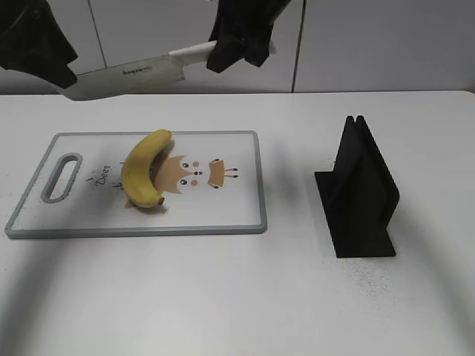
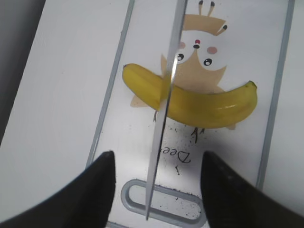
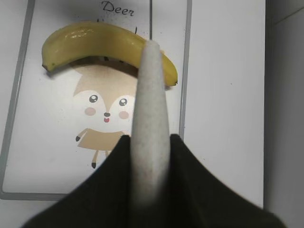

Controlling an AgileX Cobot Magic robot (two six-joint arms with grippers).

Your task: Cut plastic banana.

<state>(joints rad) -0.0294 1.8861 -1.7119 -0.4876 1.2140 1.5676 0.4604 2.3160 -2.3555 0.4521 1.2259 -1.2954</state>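
Note:
The plastic banana point(image 1: 145, 169) lies whole on the cutting board point(image 1: 230, 215), curved, with its brown tip toward the front. It also shows in the left wrist view point(image 2: 204, 105) and the right wrist view point(image 3: 90, 40). My right gripper point(image 1: 237, 44) is shut on the white handle of a knife point(image 1: 126, 76) and holds it high above the board, blade pointing left. The handle fills the jaws in the right wrist view point(image 3: 150, 142). My left gripper point(image 1: 44, 52) is open and empty near the blade tip. The blade point(image 2: 164, 114) shows edge-on between its fingers point(image 2: 156, 159).
The cutting board is white with a grey rim, a handle slot point(image 1: 63, 178) at its left end and a deer picture point(image 1: 194, 172). A black knife stand point(image 1: 360, 193) stands on the white table to the right of the board.

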